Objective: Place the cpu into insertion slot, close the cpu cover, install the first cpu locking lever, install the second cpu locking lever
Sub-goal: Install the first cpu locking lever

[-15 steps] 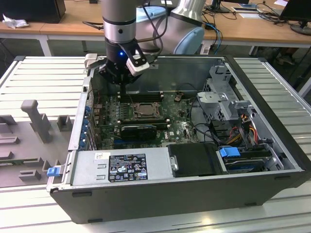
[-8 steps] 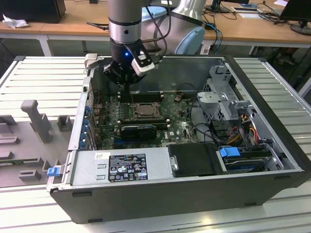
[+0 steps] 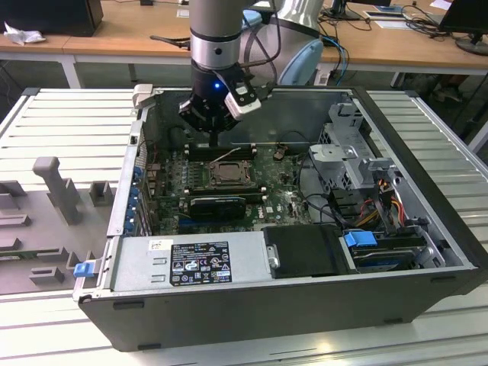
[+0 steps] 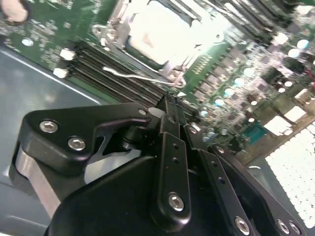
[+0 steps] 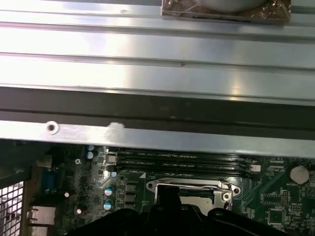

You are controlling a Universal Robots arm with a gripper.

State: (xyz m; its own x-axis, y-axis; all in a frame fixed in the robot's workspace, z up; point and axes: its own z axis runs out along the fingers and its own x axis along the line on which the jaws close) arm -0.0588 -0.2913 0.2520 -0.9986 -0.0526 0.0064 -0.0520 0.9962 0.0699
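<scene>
Ribbed grey bench [image 3: 69,114] carries an open computer case [image 3: 305,305], wooden desks behind it. In the exterior view, the tool [image 3: 216,137] hangs over the motherboard, just behind the insertion slot [image 3: 226,174], where the cpu [image 3: 227,174] already lies.

In the second wrist view, the tool [image 4: 170,105] has its black fingers pressed together, pinching nothing I can make out, near a thin wire lever [image 4: 140,76] beside the cpu [image 4: 157,32]. That lever looks springy and slippery, best hooked at its bent end; the chip is light and fragile.

In the first wrist view, memory slots [image 5: 182,162] run just behind the insertion slot [image 5: 192,189].
</scene>
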